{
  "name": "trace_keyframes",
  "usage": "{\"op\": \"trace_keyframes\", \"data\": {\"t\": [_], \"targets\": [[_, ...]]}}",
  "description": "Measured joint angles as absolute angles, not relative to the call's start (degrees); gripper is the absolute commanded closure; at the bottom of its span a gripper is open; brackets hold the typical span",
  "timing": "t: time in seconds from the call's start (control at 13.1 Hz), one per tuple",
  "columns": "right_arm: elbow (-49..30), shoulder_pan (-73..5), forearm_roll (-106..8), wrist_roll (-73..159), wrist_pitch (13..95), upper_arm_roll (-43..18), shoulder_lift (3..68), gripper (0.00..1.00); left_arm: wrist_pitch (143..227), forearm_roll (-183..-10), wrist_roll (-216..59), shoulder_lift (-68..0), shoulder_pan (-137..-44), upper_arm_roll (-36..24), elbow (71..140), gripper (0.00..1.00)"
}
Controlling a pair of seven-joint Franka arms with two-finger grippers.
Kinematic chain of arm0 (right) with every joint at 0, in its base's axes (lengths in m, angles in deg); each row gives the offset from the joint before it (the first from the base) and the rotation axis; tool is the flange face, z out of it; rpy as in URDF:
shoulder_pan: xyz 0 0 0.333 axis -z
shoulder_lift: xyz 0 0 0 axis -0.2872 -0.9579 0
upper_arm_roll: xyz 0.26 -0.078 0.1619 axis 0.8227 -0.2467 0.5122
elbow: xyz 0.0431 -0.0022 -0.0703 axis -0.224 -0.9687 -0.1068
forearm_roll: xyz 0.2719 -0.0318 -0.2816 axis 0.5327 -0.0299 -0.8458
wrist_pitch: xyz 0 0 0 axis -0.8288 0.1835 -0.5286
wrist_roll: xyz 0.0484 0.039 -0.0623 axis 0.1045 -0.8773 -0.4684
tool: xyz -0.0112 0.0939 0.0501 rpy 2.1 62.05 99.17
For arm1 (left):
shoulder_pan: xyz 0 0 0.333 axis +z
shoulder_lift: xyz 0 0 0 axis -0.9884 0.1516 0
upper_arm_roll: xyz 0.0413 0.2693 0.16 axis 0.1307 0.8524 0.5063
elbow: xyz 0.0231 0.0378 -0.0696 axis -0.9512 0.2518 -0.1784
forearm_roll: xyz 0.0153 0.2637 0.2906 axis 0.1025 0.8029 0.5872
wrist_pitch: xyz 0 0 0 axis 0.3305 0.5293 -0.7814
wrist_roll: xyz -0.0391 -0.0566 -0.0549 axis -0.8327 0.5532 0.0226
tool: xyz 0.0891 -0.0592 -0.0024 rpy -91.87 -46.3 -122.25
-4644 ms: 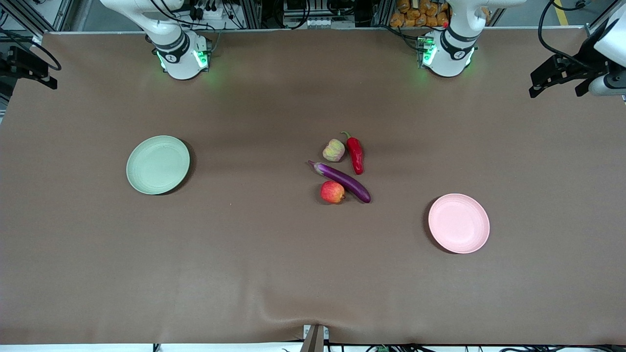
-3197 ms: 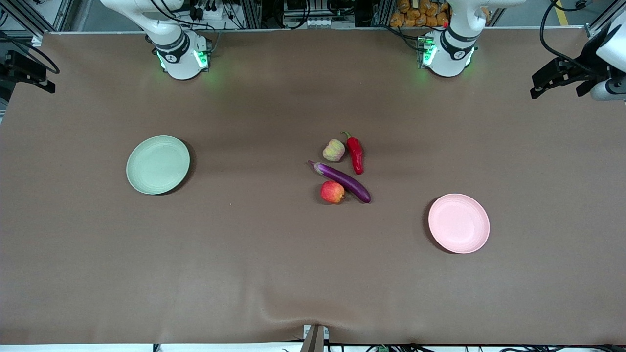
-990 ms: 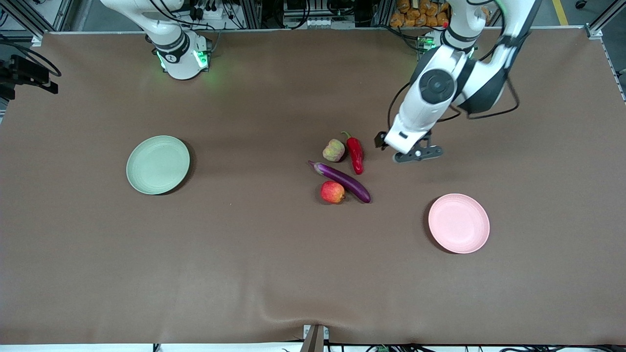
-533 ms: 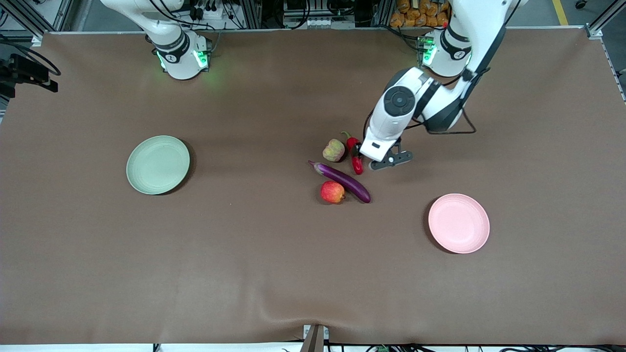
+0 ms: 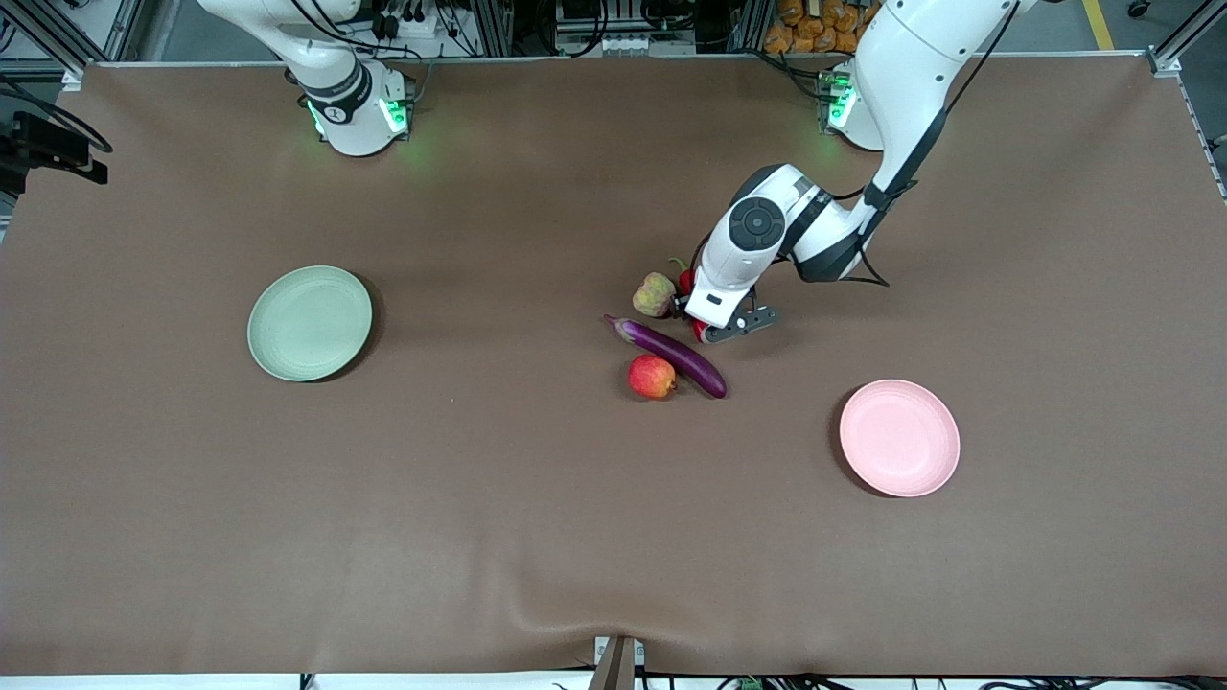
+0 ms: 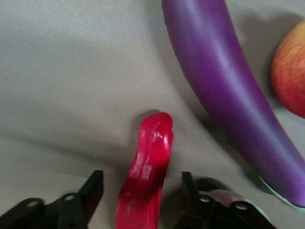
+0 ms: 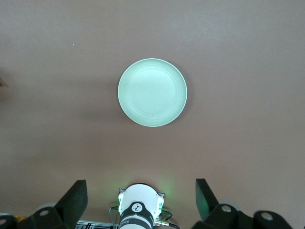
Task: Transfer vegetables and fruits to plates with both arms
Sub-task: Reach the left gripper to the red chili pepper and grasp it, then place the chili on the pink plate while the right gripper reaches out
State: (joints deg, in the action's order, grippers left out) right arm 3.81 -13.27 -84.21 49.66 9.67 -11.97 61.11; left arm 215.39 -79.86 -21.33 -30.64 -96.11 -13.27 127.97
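Brown cloth covers the bench (image 5: 479, 527), with racks and cables at its edge by the arm bases. At mid-bench the left tool (image 6: 143, 200) sits low with its fingers (image 6: 93, 191) spread either side of the chili pepper (image 6: 145, 181), which the wrist mostly hides from the front. Beside it lie the lumpy fruit (image 5: 654, 294), eggplant (image 5: 671, 352) and apple (image 5: 652, 376). The right tool (image 7: 140, 200) waits open, high above the green plate (image 5: 309, 323). The pink plate (image 5: 899, 438) sits toward the left arm's end.
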Motion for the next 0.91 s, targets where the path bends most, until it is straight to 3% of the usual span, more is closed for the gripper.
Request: {"op": "trace_keyframes", "data": {"t": [0.08,0.46,0.91], "targets": [[3.8,-13.2,-84.2,49.7,9.6,-12.0,61.0,0.00,215.4,-79.9,-21.3,-30.4,-96.1,-13.3,128.0,1.00],[3.8,-13.1,-84.2,49.7,9.6,-12.0,60.9,0.00,214.8,-79.6,-21.3,-31.4,-95.3,-13.1,128.0,1.00],[4.5,-12.9,-84.5,49.8,9.9,-11.9,52.9,0.00,203.6,-79.1,-33.8,-44.5,-81.7,-12.7,127.3,1.00]]}}
